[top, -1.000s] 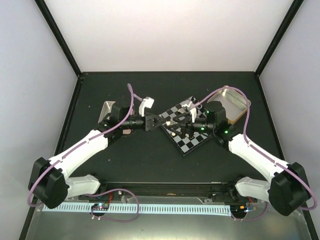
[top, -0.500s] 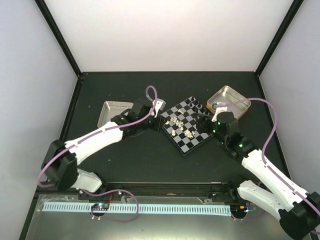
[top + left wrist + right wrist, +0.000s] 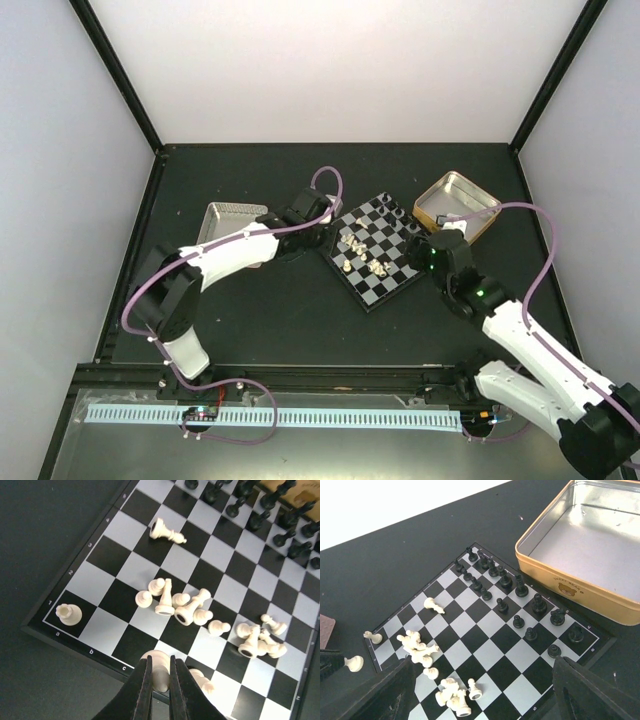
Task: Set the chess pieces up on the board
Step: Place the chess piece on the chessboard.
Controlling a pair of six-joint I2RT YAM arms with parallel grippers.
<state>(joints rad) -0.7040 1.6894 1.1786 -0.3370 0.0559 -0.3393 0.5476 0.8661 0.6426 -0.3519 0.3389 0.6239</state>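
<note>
Board (image 3: 385, 285): one, set askew between two tins, the silver tin (image 3: 228, 222) to its left and the gold tin (image 3: 580, 587) just beside its right.
Black pieces (image 3: 520, 586): sixteen, upright in two rows of eight along the edge by the gold tin.
White pieces (image 3: 192, 607): one upright on a corner square, another near the board's edge by the left gripper's fingers, one lying alone, the rest toppled in two heaps mid-board, number unclear.
Left gripper (image 3: 160, 659): jaws narrow, pinching one held piece (image 3: 159, 672), white, at the board's edge.
Right gripper (image 3: 482, 670): jaws wide, holding nothing, by the board.
</note>
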